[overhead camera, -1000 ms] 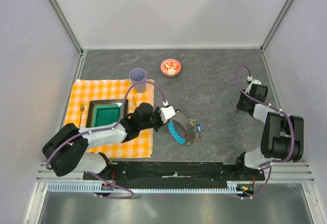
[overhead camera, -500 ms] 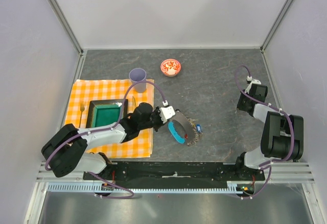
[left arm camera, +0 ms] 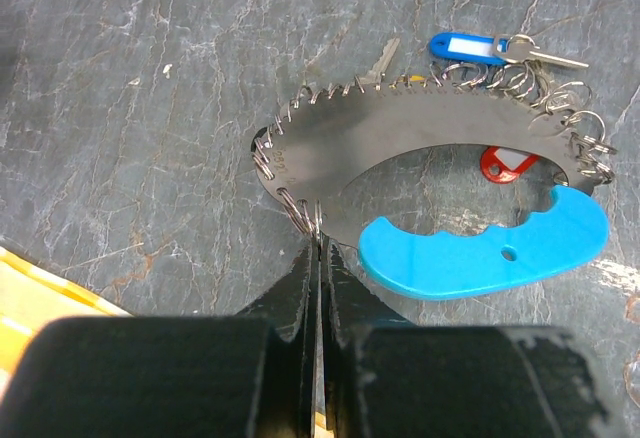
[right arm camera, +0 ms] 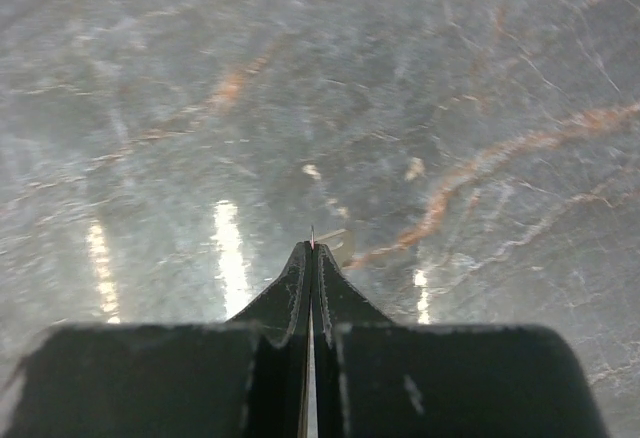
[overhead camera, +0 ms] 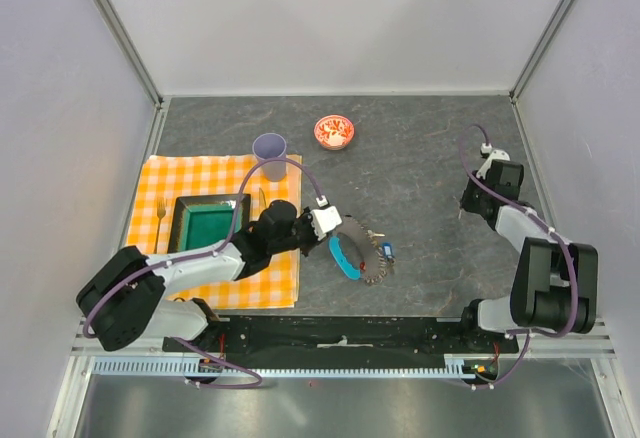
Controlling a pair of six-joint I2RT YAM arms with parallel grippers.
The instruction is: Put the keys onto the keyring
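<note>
left pincer [left arm camera: 318,248] clamped on grey metal keyring [left arm camera: 330,158] rim
thin edge could slip free under load; right pincer [right arm camera: 311,246] together, well apart.

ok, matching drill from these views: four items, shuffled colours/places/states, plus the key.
1 cup
2 bowl
3 fork
4 left tool

A on checked cloth, left of green tray
B lavender
C shut on keyring rim
D red, patterned

Pairs: 1-B, 2-D, 3-A, 4-C.
</note>
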